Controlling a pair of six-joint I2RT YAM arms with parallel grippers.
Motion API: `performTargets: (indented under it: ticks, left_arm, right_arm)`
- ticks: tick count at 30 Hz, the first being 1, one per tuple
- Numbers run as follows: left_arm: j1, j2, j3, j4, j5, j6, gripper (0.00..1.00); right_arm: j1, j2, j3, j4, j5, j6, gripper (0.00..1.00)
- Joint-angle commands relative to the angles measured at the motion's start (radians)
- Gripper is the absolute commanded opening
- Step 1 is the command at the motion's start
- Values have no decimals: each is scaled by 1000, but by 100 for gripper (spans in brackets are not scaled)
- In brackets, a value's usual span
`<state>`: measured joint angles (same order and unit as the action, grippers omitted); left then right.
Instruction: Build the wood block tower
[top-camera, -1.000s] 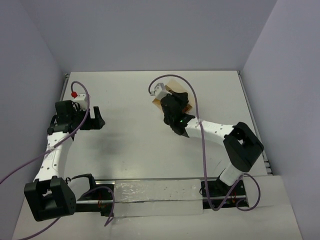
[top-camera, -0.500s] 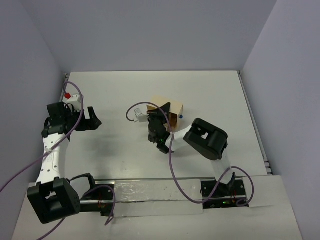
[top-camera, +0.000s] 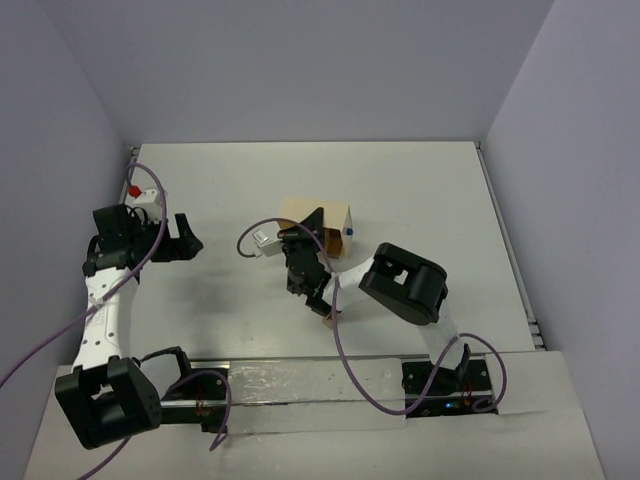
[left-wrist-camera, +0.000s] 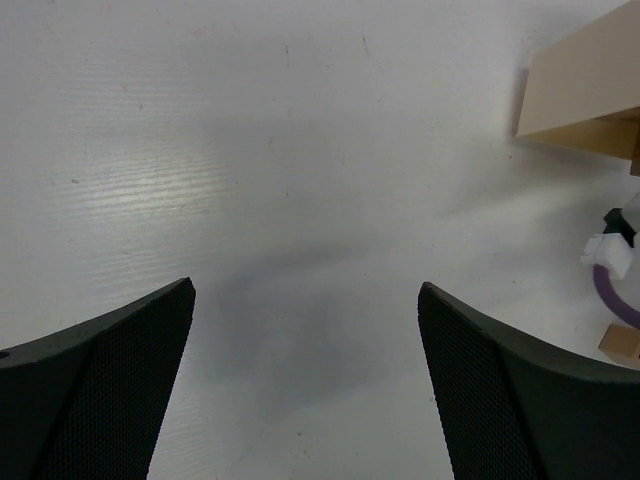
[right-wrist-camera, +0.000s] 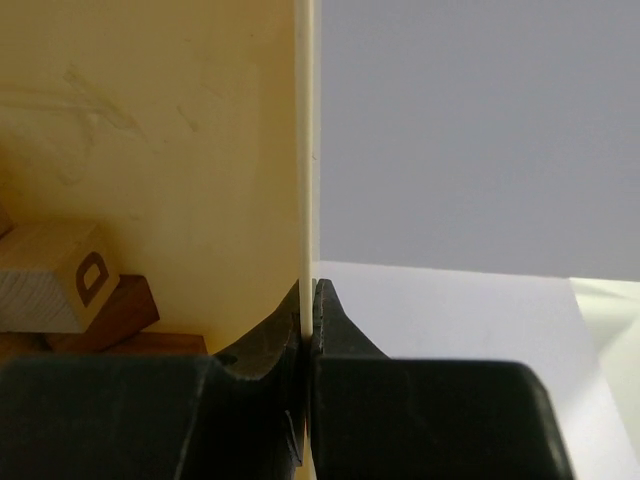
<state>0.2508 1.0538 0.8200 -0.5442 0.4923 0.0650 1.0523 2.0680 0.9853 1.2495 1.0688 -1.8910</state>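
Note:
My right gripper (top-camera: 316, 228) is shut on the thin side wall of an open light-wood box (top-camera: 318, 213) and holds it tilted above the middle of the table. In the right wrist view the wall (right-wrist-camera: 307, 150) runs straight up between the shut jaws. Inside the box lie wood blocks: a tan cube with a dark letter (right-wrist-camera: 55, 275) and a reddish-brown piece (right-wrist-camera: 110, 310) under it. A small tan piece (top-camera: 327, 318) lies on the table below the right arm. My left gripper (top-camera: 190, 238) stands open at the left, holding nothing. No wood block tower shows in any view.
The left wrist view shows bare white table between the wide-apart fingers (left-wrist-camera: 100, 400), with the box (left-wrist-camera: 585, 90) at the upper right and a purple cable (left-wrist-camera: 615, 300) at the right edge. Grey walls enclose the table on three sides.
The right arm has folded and carried the box from the back middle toward the left and nearer. The left arm shifted slightly left early on, then stayed still.

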Motion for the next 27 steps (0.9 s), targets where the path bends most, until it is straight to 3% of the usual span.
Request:
performTargets:
  ticks: [1,9,13,17,20,27]
  left_arm:
    - [11,-27,38,-2,40,20,99]
    - [15,-26,33,4,48,22,99]
    - [16,-12,38,-4,52,25,99]
    - [18,-26,34,-2,48,22,99]
    - [16,-30,31,3,52,24,99]
    - [18,-14,36,-3,54,25,99]
  right_arm:
    - [-2,4,67,518,-33,-69,0]
    - [-59,-100,32,519,-41,-62,0]
    - [31,-109,-68,518,-61,-44,0]
    - [-46,-56,31,518,-17,-49,0]
    - [-6,-85,-27,518,-52,-27,0]
    - [-58,-102,-24,518,-44,-37,0]
